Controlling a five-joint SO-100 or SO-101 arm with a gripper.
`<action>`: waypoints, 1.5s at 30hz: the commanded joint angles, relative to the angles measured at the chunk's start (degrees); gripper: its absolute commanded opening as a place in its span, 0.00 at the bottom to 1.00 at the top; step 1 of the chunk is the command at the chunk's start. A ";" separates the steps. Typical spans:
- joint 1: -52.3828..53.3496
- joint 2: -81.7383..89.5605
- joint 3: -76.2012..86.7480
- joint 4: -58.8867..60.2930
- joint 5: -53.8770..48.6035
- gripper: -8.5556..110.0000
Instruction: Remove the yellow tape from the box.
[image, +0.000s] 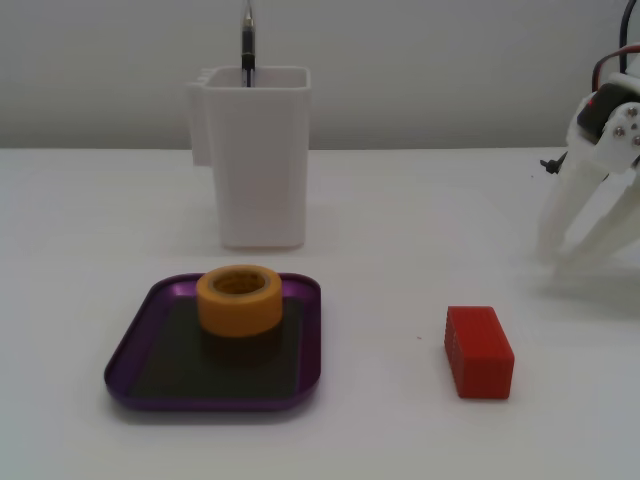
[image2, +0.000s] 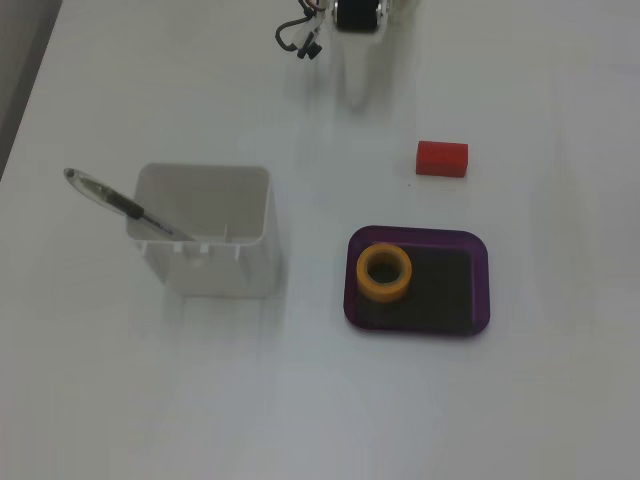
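Note:
The yellow tape (image: 240, 312) stands flat on its side in the far middle part of the purple box (image: 130, 352), hollow core facing up. In a fixed view from above, the tape (image2: 363, 276) sits at the left end of the box (image2: 416, 236). My white gripper (image: 556, 258) is far off at the right edge, tips down near the table, empty. Its two fingers converge to meet at the tips. From above, the gripper (image2: 358, 85) shows only faintly at the top, white on white.
A red ribbed block (image: 479, 351) lies on the table between the gripper and the box; it also shows from above (image2: 442, 158). A tall white container (image: 262, 160) with a pen (image: 247, 45) stands behind the box, seen from above (image2: 205, 268) at the left.

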 joint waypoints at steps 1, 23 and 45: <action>-1.05 3.16 0.35 -0.88 0.53 0.07; -0.97 3.16 -1.05 -11.69 -0.44 0.07; -0.88 -37.88 -41.31 -9.23 -11.69 0.12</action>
